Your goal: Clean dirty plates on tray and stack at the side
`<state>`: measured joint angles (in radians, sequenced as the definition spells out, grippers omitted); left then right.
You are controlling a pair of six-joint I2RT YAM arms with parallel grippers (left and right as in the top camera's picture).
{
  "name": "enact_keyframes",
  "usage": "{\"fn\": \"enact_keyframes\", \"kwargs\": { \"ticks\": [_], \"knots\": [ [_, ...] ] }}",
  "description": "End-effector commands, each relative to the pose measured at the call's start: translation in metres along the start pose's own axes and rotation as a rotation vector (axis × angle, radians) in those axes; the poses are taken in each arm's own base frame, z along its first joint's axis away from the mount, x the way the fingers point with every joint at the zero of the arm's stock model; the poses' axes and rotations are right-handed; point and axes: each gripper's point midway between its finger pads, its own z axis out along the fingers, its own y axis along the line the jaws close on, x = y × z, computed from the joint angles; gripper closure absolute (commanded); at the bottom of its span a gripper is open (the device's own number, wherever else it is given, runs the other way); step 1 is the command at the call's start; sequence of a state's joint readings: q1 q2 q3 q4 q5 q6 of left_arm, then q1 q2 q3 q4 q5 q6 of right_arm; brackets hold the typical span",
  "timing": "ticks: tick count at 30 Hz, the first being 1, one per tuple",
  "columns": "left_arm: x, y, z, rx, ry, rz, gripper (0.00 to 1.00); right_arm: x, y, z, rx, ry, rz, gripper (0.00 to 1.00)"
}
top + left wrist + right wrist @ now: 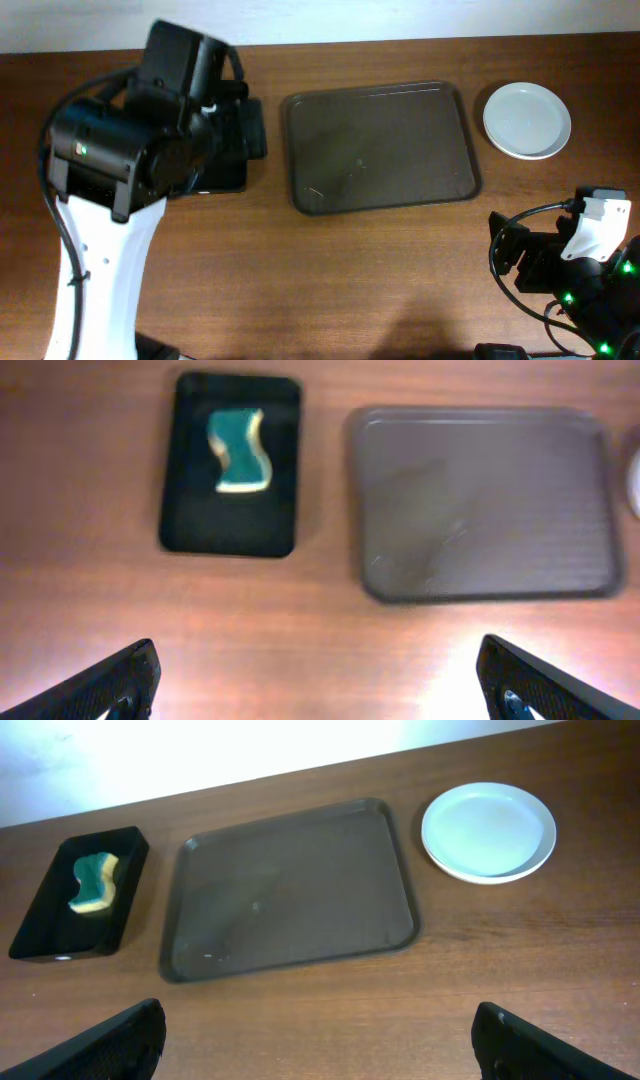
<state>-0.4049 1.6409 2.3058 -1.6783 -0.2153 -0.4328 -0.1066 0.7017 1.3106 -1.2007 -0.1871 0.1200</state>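
The brown-grey tray (pixel 380 148) lies empty at mid table; it also shows in the left wrist view (pixel 480 500) and the right wrist view (pixel 290 885). White plates (pixel 527 120) sit on the table to the tray's right, looking clean (pixel 488 830); I cannot tell how many are stacked. My left gripper (pixel 315 685) is open and empty, high above the wood in front of the black tray. My right gripper (pixel 318 1045) is open and empty, near the front right of the table (pixel 510 250), well short of the tray.
A small glossy black tray (pixel 190 510) left of the big tray holds a green and yellow sponge (pixel 237 452); both show in the right wrist view (pixel 50 920), (pixel 95 883). In the overhead view my left arm (pixel 130 150) covers most of it.
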Motion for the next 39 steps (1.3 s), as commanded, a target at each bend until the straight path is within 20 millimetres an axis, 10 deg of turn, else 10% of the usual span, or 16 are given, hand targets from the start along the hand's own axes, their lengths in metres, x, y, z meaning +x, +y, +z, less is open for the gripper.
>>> {"fn": "enact_keyframes", "kwargs": {
  "ticks": [1, 19, 29, 39],
  "knots": [
    [0.013, 0.02, 0.011, -0.11, 0.009, -0.075, 0.01, 0.001, 0.004, 0.0, -0.023, 0.002, -0.017, 0.01],
    [0.022, 0.021, 0.023, -0.134, 0.056, -0.061, 0.01, 0.004, 0.015, -0.003, -0.07, 0.004, -0.049, 0.02],
    [0.022, 0.021, 0.023, -0.134, 0.055, -0.061, 0.0, -0.006, -0.023, -0.048, 0.167, -0.215, -0.084, 0.02],
    [0.022, 0.021, 0.023, -0.134, 0.055, -0.061, 0.0, 0.005, -0.009, 0.023, -0.008, -0.576, -0.105, 0.02]
  ]
}}
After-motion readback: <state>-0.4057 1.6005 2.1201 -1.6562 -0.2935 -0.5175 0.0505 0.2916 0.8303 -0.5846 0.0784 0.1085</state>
